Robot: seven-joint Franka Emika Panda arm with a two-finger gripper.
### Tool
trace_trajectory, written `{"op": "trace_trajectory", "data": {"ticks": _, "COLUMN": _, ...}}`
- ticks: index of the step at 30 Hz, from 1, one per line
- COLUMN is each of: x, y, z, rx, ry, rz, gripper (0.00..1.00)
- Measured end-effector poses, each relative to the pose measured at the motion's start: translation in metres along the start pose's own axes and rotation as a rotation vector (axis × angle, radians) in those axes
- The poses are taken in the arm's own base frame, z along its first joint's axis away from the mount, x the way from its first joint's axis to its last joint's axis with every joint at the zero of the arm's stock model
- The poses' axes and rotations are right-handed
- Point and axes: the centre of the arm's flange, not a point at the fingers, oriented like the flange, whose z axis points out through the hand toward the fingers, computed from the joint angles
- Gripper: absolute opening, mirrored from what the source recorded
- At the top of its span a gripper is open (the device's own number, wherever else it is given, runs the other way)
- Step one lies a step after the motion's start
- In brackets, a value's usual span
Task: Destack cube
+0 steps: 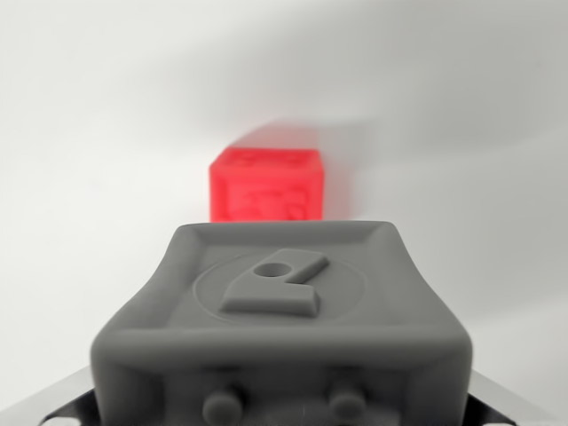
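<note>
White table (pixel 80 133), grey cube (pixel 282 328) filling my view, red cube (pixel 266 185) beyond; gripper state I cannot tell; releasing carelessly could knock red.

Close, low wrist view across table (pixel 80 177)

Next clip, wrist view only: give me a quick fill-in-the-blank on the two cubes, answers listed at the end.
1. The cube nearest the camera is ____ in colour.
2. The cube farther back is ____ in colour.
3. The raised figure inside the circle on the near cube's top face has a round ____ through it.
4. In this view the far cube looks ____ than the near one: sharper or blurrier.

Missing words: grey; red; hole; blurrier.
</note>
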Motion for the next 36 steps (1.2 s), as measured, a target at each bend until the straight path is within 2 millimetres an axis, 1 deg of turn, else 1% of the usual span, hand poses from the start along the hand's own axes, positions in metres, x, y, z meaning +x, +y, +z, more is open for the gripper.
{"op": "trace_trajectory", "data": {"ticks": 36, "x": 0.067, "y": 0.021, "z": 0.009, "rx": -0.002, "ry": 0.002, "rz": -0.029, "gripper": 0.0}}
